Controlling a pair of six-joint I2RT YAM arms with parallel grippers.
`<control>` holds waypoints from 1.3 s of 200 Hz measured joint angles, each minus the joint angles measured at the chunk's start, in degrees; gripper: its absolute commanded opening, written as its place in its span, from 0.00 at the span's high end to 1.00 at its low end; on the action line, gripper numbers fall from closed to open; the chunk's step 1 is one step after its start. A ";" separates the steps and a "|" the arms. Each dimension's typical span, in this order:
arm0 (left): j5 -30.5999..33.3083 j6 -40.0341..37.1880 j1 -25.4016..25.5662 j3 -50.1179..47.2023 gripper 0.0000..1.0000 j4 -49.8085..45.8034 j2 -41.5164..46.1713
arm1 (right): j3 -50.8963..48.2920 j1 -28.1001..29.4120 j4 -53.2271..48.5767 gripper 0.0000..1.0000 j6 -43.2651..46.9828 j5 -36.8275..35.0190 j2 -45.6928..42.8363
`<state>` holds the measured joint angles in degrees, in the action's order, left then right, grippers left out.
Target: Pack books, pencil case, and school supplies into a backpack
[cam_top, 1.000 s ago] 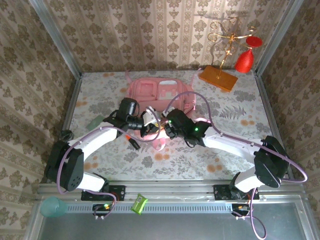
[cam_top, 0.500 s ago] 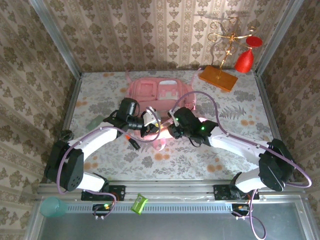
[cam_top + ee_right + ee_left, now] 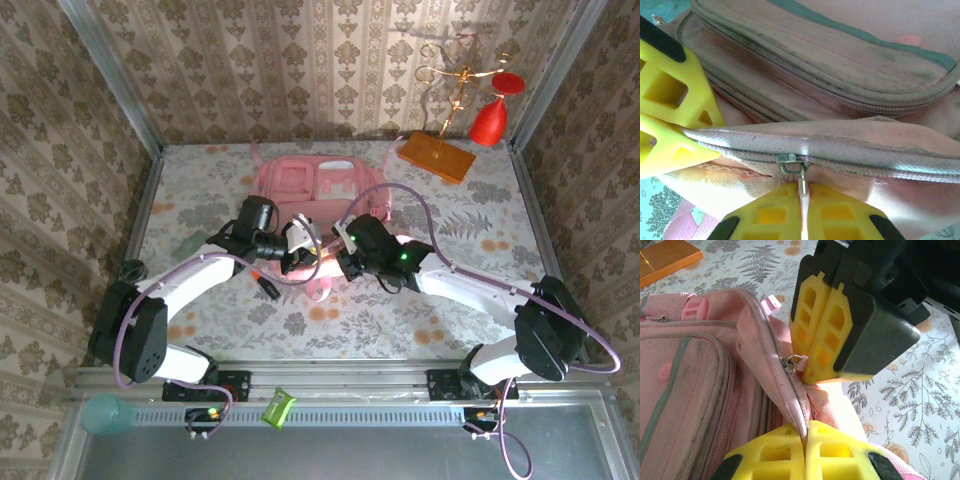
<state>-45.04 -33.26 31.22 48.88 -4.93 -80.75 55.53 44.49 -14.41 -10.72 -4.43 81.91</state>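
Two claws meet at the near edge of the large soft pink fabric backpack (image 3: 318, 185), which lies centre-far on the bench (image 3: 470, 230). My right claw (image 3: 802, 202) is pinched tight on the pull tab (image 3: 801, 184) of the metal zip slider (image 3: 789, 159), directly ahead. My left claw (image 3: 806, 440) is just beside, clamped on the zip's fabric edge. The zip line runs crosswise to my right claw, and I judge the pull should follow it.
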 measured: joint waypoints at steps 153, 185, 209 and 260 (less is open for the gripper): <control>-0.90 -11.08 -2.16 -0.72 1.00 -6.84 4.04 | 0.20 -26.62 -5.07 1.00 -2.71 7.82 6.51; -2.64 -11.82 -2.36 -0.87 1.00 -6.80 4.46 | 5.55 -30.40 -5.55 1.00 -1.20 8.61 13.53; -2.64 -12.24 -2.60 -0.96 1.00 -6.40 4.46 | 8.44 -30.67 -5.73 1.00 -0.76 9.90 16.17; -2.32 -10.47 -1.73 -1.36 1.00 -3.04 3.98 | 10.10 -31.80 -5.35 0.77 -0.17 12.35 17.09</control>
<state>-47.35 -43.72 29.50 47.53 -7.97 -76.77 65.63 12.69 -19.77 -10.90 7.92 99.00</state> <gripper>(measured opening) 0.062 0.157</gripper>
